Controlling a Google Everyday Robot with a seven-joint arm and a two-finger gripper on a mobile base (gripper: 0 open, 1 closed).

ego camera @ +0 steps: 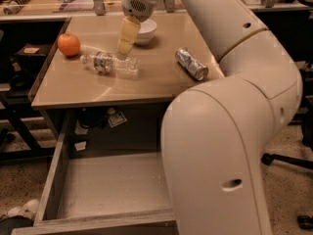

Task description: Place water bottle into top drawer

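Note:
The water bottle (110, 64) lies on its side on the tan table top (146, 84), left of the middle, cap end pointing left toward the orange. My gripper (123, 49) hangs from the white arm above the bottle's right half, not touching it. The top drawer (105, 187) is pulled out below the table's front edge, its grey bottom bare. My arm's large white elbow covers the drawer's right part.
An orange (69, 44) sits at the table's left. A white bowl (145, 30) stands behind the gripper. A silver can (191, 63) lies at the right. Scraps of paper (116, 118) lie under the table. Desks with clutter stand behind.

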